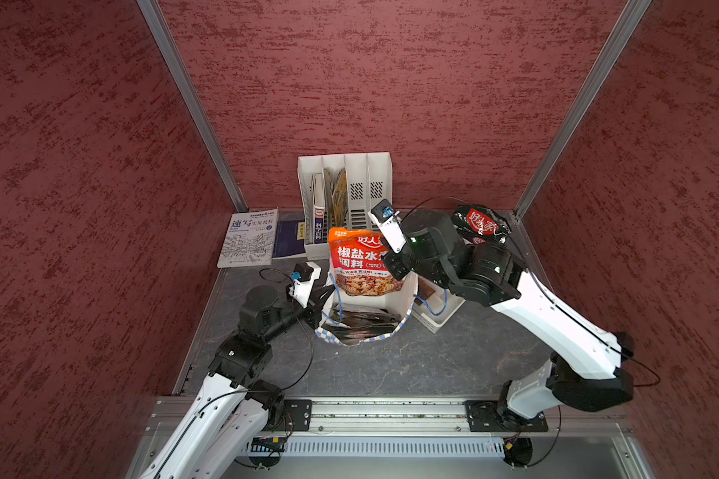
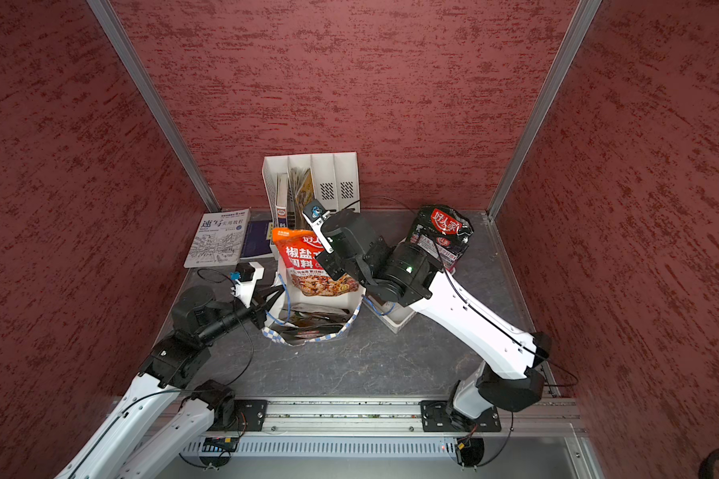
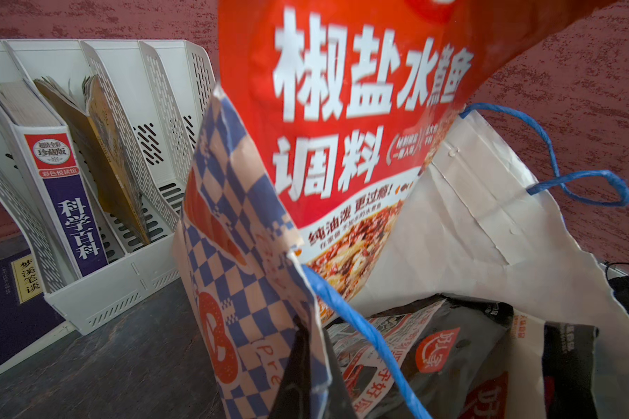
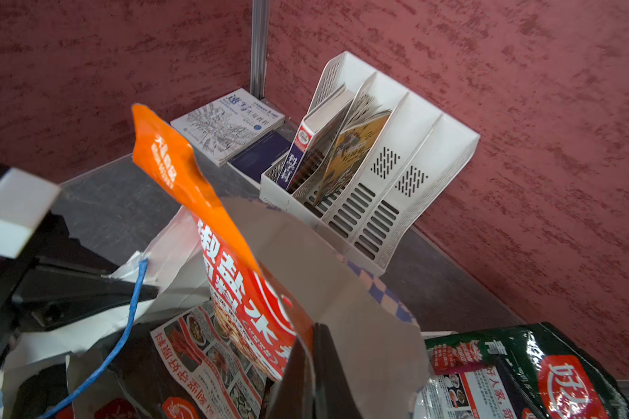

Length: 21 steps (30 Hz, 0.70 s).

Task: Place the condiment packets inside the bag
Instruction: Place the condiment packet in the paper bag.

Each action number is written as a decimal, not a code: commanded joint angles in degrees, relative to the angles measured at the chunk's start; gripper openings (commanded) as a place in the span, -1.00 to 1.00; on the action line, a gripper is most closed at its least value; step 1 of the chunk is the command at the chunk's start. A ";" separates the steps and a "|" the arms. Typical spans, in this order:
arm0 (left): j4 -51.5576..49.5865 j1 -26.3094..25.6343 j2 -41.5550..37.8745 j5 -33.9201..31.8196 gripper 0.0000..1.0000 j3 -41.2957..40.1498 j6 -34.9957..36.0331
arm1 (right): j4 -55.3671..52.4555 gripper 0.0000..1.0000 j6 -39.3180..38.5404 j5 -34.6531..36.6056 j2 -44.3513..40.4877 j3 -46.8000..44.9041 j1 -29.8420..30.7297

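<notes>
Left fingers (image 3: 289,370) pinch the bag (image 3: 469,225) rim shut; right fingers (image 4: 327,370) clamp, seemingly, the orange packet (image 1: 360,259) edge, standing half inside the bag. Glossy, floppy, likely slippery: hold a sealed edge. A black packet (image 1: 480,226) sits outside.

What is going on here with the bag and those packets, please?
The left gripper is shut on the rim of the bag, holding it open. An orange packet stands half inside; the right gripper is shut beside it, on packet or bag I cannot tell. In the bag lie other packets, and a black packet is outside it.
</notes>
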 commanded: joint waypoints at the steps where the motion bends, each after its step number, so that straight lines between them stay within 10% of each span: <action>1: 2.41 -0.13 -0.87 1.06 -1.00 -0.01 1.16 | 6.86 -1.00 -2.21 -5.85 -3.14 -6.59 0.39; 12: 2.40 -0.20 -0.77 0.96 -1.00 0.01 0.97 | 16.44 -0.93 -9.85 -28.04 -12.96 -27.00 0.40; 21: 2.40 -0.15 -0.60 0.70 -1.00 0.07 0.84 | 6.85 -0.97 -18.30 -35.54 -9.78 -24.24 0.39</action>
